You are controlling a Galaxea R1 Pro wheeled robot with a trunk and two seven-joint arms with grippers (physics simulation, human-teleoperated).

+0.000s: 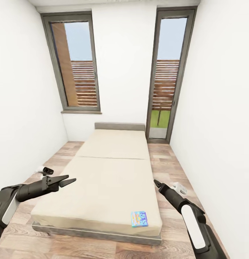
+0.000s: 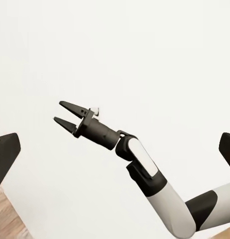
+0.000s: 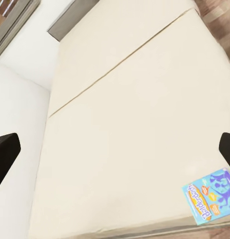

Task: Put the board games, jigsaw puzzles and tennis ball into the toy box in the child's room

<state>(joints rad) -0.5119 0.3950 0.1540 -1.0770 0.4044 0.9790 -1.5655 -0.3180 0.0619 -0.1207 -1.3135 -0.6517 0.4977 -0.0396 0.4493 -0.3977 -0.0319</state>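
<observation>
Your left gripper (image 1: 68, 180) hangs with its fingers apart over the bed's (image 1: 103, 180) left edge. Your right gripper (image 2: 62, 113), also spread and holding nothing, sits by the bed's right side. One blue-and-orange board game (image 1: 139, 218) lies flat on the mattress near its right front corner, well apart from both grippers.

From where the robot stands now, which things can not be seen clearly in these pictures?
- Board game on the bed: print too small to read in the head view; its corner is cut off by the right wrist view's edge.
- Left gripper: open in the head view; only dark finger edges in its wrist view.
- Right gripper: open, empty.
</observation>
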